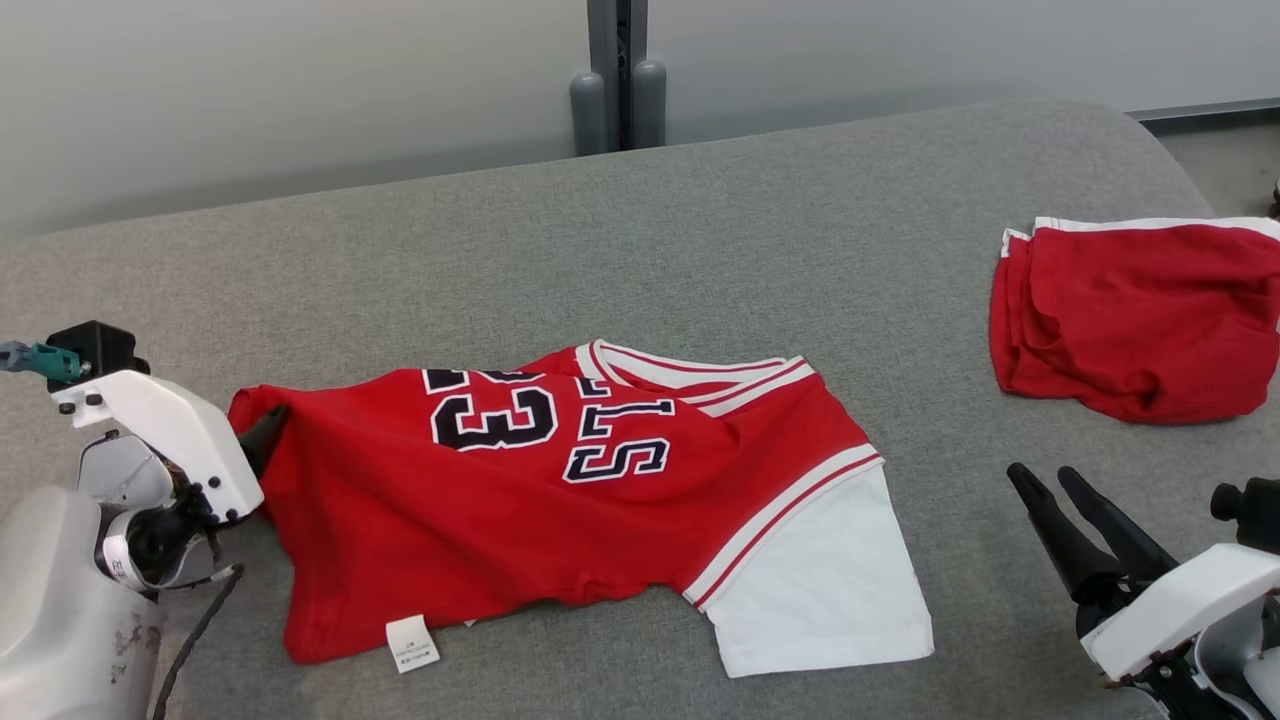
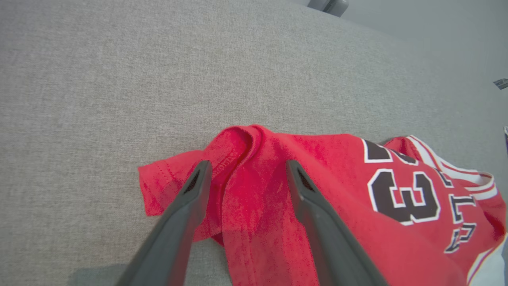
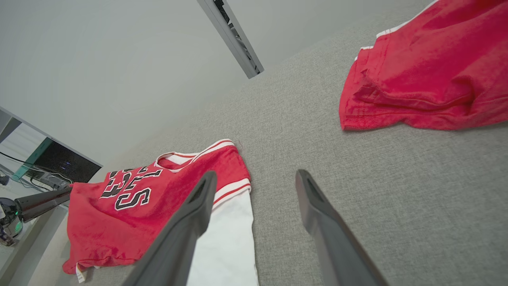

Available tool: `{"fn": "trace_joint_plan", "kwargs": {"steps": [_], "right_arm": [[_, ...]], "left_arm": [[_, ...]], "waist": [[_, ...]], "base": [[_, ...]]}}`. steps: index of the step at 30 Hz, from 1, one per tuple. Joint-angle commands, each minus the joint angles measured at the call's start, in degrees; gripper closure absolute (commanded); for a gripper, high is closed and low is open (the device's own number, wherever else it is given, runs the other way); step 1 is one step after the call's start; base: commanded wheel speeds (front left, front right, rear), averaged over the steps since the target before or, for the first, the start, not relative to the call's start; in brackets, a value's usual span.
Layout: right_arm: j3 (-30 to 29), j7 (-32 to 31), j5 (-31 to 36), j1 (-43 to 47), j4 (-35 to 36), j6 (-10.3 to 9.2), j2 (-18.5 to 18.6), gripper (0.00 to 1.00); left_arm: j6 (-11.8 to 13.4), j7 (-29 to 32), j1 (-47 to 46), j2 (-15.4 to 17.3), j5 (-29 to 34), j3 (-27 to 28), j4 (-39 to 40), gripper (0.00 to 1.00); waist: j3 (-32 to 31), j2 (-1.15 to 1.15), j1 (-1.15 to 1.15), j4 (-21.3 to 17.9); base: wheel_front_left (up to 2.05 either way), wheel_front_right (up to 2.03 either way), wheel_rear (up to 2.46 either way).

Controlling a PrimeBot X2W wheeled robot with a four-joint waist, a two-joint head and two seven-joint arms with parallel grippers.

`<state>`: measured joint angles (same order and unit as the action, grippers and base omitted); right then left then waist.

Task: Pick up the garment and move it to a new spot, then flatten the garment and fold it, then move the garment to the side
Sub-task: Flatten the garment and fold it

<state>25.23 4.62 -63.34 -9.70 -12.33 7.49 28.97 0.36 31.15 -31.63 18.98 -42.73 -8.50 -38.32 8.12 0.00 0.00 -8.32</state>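
**Status: garment down on the tabletop, flattening not finished, fold not started**

- Garment [image 1: 500,500] (red jersey, black-and-white numbering) is laid left of centre on the grey tabletop [image 1: 700,230], chest side up, collar [image 1: 690,370] towards the far edge.
- Relocation step is judged done or nearly so: the jersey rests fully on the surface and nothing is lifted.
- Flattening is judged partial. The body is mostly spread, but ripples are seen across the lower half. The bottom edge is turned so the care label [image 1: 412,643] shows, and the left corner is bunched into a ridge. One white sleeve [image 1: 830,580] is laid out flat to the right. The other sleeve cannot be made out.
- Left end effector [image 2: 248,167]: jaws are spread wide over the bunched left corner, with the ridge of red cloth between them. Nothing is clamped. Contact between the fingertips and the fabric can be seen.
- Right end effector [image 1: 1042,475]: released and empty, parked above bare tabletop, near the white sleeve but clear of it.
- A second red garment [image 1: 1140,320] with white trim is heaped at the right edge, well apart from the jersey. It is taken as not part of the current step.
- Left to do, as judged: left corner and hem smoothed out, jersey folded, then shifted to the side.
- Risk noted: if the corner ridge is pinched as it lies, the crease could be carried into the fold.
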Motion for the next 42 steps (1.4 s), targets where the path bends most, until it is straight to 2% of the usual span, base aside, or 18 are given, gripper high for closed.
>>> {"fn": "trace_joint_plan", "kwargs": {"steps": [1, 4, 9, 11, 14, 16, 19, 20, 24, 28, 32, 35, 39, 42], "right_arm": [[-0.25, -0.17, 0.72, 0.49, 0.12, 0.01, 0.08, 0.00], [-0.54, 0.64, 1.44, 0.82, 0.50, 0.01, -0.15, 0.00], [-1.70, 4.01, 3.59, 1.42, 0.70, 0.01, -0.53, 0.00], [-2.35, 5.75, 5.21, 1.78, 0.56, 0.01, -0.73, 0.00], [-5.32, 8.19, 8.80, 1.75, -0.64, 0.01, -0.99, 0.00], [-7.79, 9.36, 11.58, 1.62, -0.67, 0.02, -2.66, 0.00], [-12.56, 10.34, 16.56, 2.02, 0.63, 0.01, -4.73, 0.00], [-13.97, 10.46, 17.93, 2.33, 1.39, 0.01, -5.68, 0.00], [-18.54, 10.62, 23.79, 3.96, 4.34, 0.01, -8.50, 0.00], [-20.70, 10.61, 30.01, 5.61, 8.18, 0.01, -10.64, 0.00], [-21.43, 10.60, 34.88, 7.84, 8.87, 0.01, -13.14, 0.00], [-22.20, 10.61, 36.84, 9.16, 8.30, 0.01, -15.00, 0.00], [-22.60, 10.61, 38.41, 10.64, 7.57, 0.01, -16.01, 0.00], [-22.63, 10.62, 39.12, 11.22, 7.24, 0.01, -16.33, 0.00]], "left_arm": [[-1.25, -0.82, -1.29, 1.62, 1.88, -1.23, -0.83, 0.00], [-2.67, -2.87, -1.40, 2.91, 4.49, -3.35, -0.25, 0.00], [-2.88, -8.81, -0.27, 3.27, 4.91, -2.03, 3.72, 0.00], [-2.79, -12.85, 1.21, 3.30, 5.94, -1.94, 7.01, 0.00], [-4.39, -17.13, 4.00, 2.54, 7.19, -3.58, 12.65, 0.00], [-4.46, -20.60, 6.00, 2.59, 8.14, -3.73, 16.66, 0.00], [-2.32, -26.09, 10.08, 1.71, 9.95, -3.38, 21.84, 0.00], [-0.70, -28.20, 11.42, 0.55, 9.64, -2.31, 23.26, 0.00], [0.01, -35.94, 16.31, -0.37, 12.94, -3.41, 29.19, 0.00], [3.99, -43.15, 21.30, -1.94, 17.95, -4.38, 31.80, 0.00], [7.65, -45.88, 26.07, -4.44, 21.76, -4.73, 31.78, 0.00], [8.78, -46.35, 29.08, -6.83, 23.09, -3.94, 31.92, 0.00], [10.50, -46.35, 32.14, -9.15, 28.35, -2.09, 33.80, 0.00], [9.75, -46.37, 33.34, -10.57, 30.26, -1.37, 33.20, 0.00]], "waist": [[-0.22, 0.00, 0.00, 0.45], [-0.90, 0.00, 0.00, 1.52], [-2.22, 0.00, 0.00, 3.35], [-2.95, 0.00, 0.00, 4.28], [-4.03, 0.00, 0.00, 5.49], [-4.69, 0.00, 0.00, 6.06], [-5.13, 0.00, 0.00, 6.66], [-5.18, 0.00, 0.00, 6.79], [-5.18, 0.00, 0.00, 7.00], [-4.79, 0.00, 0.00, 6.94], [-5.14, 0.00, 0.00, 6.63], [-5.70, 0.00, 0.00, 6.68], [-6.27, 0.00, 0.00, 6.94], [-6.76, 0.00, 0.00, 7.08]], "base": [[0.00, 0.00, 0.00], [0.00, 0.00, 0.00], [0.00, 0.00, 0.00], [0.00, 0.00, 0.00], [0.00, 0.00, 0.00], [0.00, 0.00, 0.00], [0.00, 0.00, 0.00], [0.00, 0.00, 0.00], [0.00, 0.00, 0.00], [0.00, 0.00, 0.00], [0.00, 0.00, 0.00], [0.00, 0.00, 0.00], [0.00, 0.00, 0.00], [0.00, 0.00, 0.00]]}}
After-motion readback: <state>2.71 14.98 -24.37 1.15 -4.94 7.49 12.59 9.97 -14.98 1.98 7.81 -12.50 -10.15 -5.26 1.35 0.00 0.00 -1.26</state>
